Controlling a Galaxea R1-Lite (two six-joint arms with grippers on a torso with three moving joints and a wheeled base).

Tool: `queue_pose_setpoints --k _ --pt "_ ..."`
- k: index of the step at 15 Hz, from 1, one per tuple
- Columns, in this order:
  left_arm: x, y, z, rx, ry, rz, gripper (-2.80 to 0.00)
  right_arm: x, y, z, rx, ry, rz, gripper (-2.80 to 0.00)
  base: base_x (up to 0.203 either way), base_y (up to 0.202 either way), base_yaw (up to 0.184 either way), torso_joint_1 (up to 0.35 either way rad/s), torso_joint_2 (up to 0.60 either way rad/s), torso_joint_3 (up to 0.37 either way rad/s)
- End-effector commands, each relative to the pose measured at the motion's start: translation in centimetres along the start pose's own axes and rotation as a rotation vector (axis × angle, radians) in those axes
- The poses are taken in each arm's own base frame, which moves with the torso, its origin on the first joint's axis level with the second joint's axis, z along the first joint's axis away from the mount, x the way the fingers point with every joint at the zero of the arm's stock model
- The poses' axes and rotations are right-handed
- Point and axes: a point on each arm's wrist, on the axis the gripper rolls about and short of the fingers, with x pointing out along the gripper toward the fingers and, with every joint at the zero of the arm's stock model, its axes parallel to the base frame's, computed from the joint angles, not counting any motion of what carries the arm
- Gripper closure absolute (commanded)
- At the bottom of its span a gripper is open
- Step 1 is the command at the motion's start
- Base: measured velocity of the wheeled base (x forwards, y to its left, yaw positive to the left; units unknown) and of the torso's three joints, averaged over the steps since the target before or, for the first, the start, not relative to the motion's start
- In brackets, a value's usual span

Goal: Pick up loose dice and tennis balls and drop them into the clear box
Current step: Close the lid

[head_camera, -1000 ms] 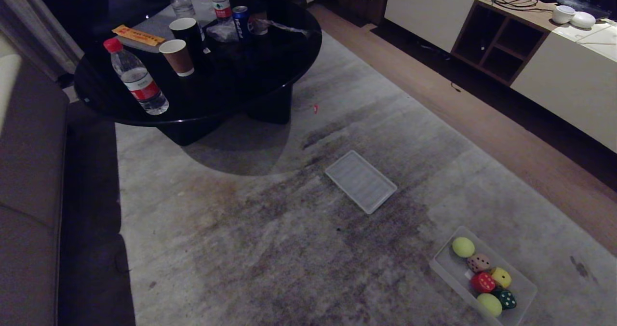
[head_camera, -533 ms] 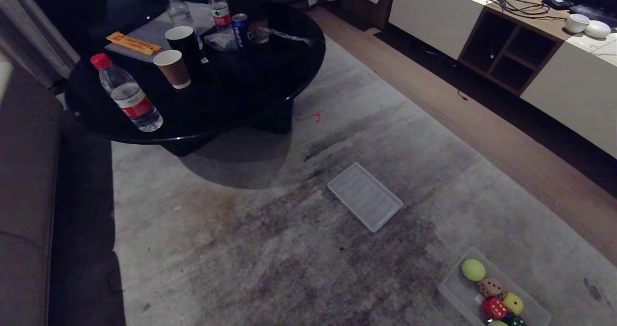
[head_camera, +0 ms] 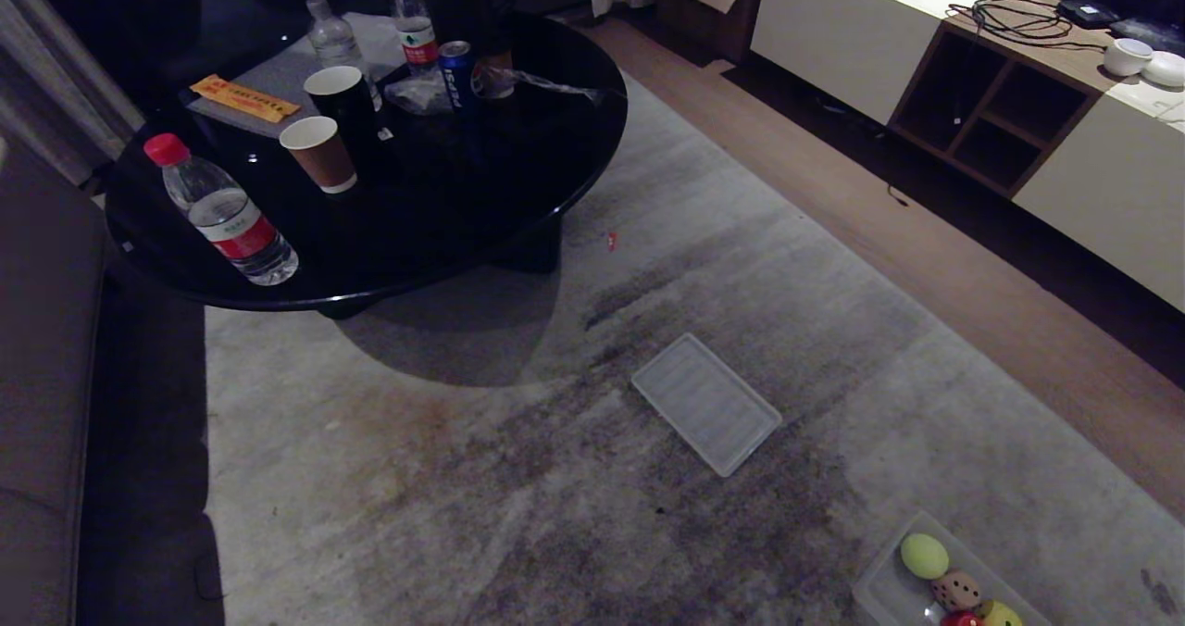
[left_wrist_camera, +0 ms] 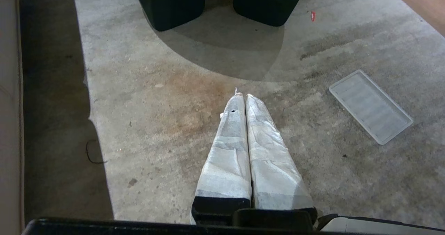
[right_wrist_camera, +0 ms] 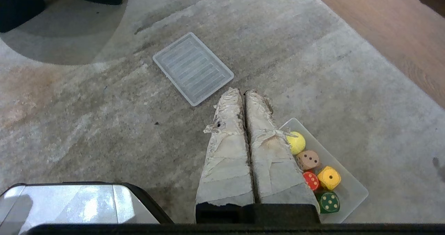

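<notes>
The clear box [head_camera: 884, 594] lies on the carpet at the bottom right edge of the head view, partly cut off. In it I see a tennis ball [head_camera: 924, 555], a tan die [head_camera: 955, 591], a red die [head_camera: 961, 619] and a yellow die [head_camera: 1003, 615]. The right wrist view shows the box [right_wrist_camera: 350, 189] with the ball [right_wrist_camera: 296, 142] and the tan [right_wrist_camera: 308, 159], red [right_wrist_camera: 312, 180], yellow [right_wrist_camera: 329, 177] and green [right_wrist_camera: 328, 202] dice. My right gripper [right_wrist_camera: 242, 90] hangs shut and empty beside the box. Over bare carpet, my left gripper [left_wrist_camera: 242, 96] is shut and empty. Neither gripper appears in the head view.
The box's ribbed lid [head_camera: 706, 403] lies flat on the carpet mid-floor. A black round table [head_camera: 481, 172] with bottles, cups and a can stands at the back left. A sofa [head_camera: 46, 376] lines the left side, a white cabinet [head_camera: 1092, 163] the far right.
The whole head view has shifted: table, lid and box all slide down the picture, and the box is now cut by the bottom edge. The things themselves lie as before.
</notes>
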Motion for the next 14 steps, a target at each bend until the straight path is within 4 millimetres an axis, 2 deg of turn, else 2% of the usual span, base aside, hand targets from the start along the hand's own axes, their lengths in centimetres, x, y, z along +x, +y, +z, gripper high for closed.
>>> queue_pose_setpoints --k 1,6,14 --pt "0.02 0.00 -0.04 -0.002 0.002 0.001 0.00 0.01 0.00 0.00 0.000 0.002 0.001 0.00 0.000 0.000 0.000 0.000 0.00 0.000" --pt "0.02 0.01 -0.02 -0.004 0.001 0.003 0.00 0.01 0.00 0.00 0.000 0.002 -0.001 0.00 0.000 0.000 0.000 0.001 0.00 -0.027" --pt "0.02 0.01 -0.02 -0.007 0.001 0.003 0.00 0.01 0.00 0.00 0.000 0.002 -0.001 0.00 0.000 0.000 0.000 0.001 0.00 -0.194"
